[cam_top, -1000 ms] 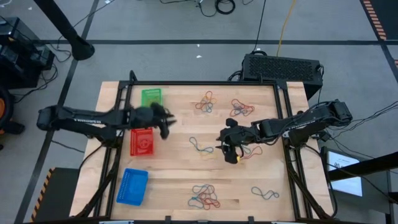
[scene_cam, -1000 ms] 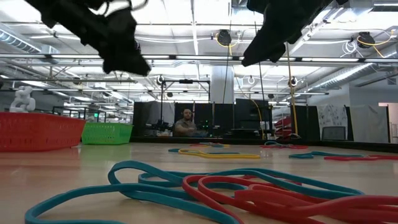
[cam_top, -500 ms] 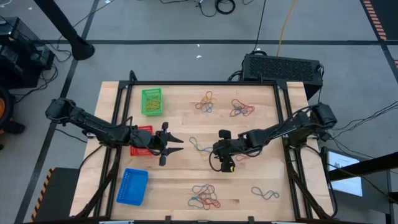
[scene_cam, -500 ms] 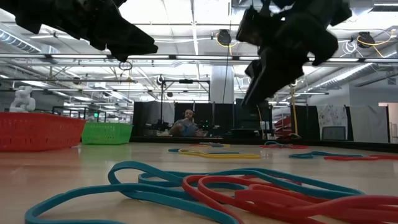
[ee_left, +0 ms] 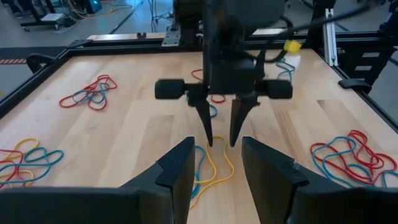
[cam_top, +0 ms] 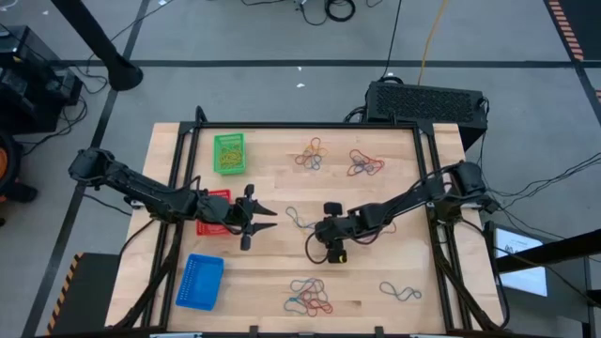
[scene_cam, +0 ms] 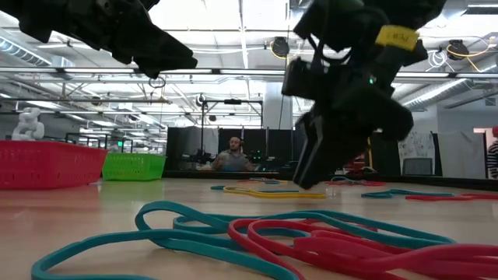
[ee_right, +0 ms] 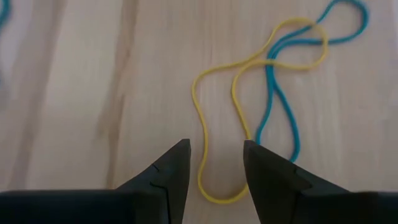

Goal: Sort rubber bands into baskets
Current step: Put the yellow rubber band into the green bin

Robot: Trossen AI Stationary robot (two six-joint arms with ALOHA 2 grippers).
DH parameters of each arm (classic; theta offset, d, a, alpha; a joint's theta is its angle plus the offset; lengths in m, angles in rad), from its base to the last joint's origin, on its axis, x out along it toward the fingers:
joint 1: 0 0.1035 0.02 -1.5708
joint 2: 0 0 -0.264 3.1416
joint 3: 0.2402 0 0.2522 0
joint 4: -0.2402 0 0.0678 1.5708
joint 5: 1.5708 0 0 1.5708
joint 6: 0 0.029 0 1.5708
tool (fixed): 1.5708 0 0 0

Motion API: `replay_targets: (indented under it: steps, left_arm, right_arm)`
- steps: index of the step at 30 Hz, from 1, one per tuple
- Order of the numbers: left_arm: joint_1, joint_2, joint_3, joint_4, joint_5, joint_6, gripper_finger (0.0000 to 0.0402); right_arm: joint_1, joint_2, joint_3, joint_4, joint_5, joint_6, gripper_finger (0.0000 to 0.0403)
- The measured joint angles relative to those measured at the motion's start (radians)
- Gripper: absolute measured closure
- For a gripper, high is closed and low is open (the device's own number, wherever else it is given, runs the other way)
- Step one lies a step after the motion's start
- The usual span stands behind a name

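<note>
A yellow rubber band (ee_right: pixel 200 118) linked with a blue one (ee_right: pixel 280 93) lies flat on the table's middle (cam_top: pixel 297 219). My right gripper (ee_right: pixel 214 165) is open and points down, its fingers on either side of the yellow band's loop; it also shows in the high view (cam_top: pixel 322 237), the low view (scene_cam: pixel 307 179) and the left wrist view (ee_left: pixel 221 134). I see no touch. My left gripper (cam_top: pixel 261 218) is open and empty, beside the red basket (cam_top: pixel 214 214), pointing toward the right gripper. The green basket (cam_top: pixel 228 152) and the blue basket (cam_top: pixel 200 280) stand along the left side.
Heaps of mixed rubber bands lie at the far middle (cam_top: pixel 313 155), far right (cam_top: pixel 364 165) and near middle, and a single blue band at the near right (cam_top: pixel 401 292). The near heap fills the low view's foreground (scene_cam: pixel 257 233). A large black box (cam_top: pixel 424 101) stands beyond the far edge.
My right gripper has gone toward the table's left and down, over the yellow and blue bands. My left gripper has swung from near the green basket toward the near edge, past the red basket, then kept still.
</note>
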Motion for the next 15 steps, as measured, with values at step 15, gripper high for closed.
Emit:
replay_targets:
  steps: [15]
  left_arm:
    - [0.0,0.0,0.0,0.001,-0.001,0.0,0.0261]
  right_arm:
    - [-0.034,0.047,0.004,-0.003,-0.075,0.212,0.0376]
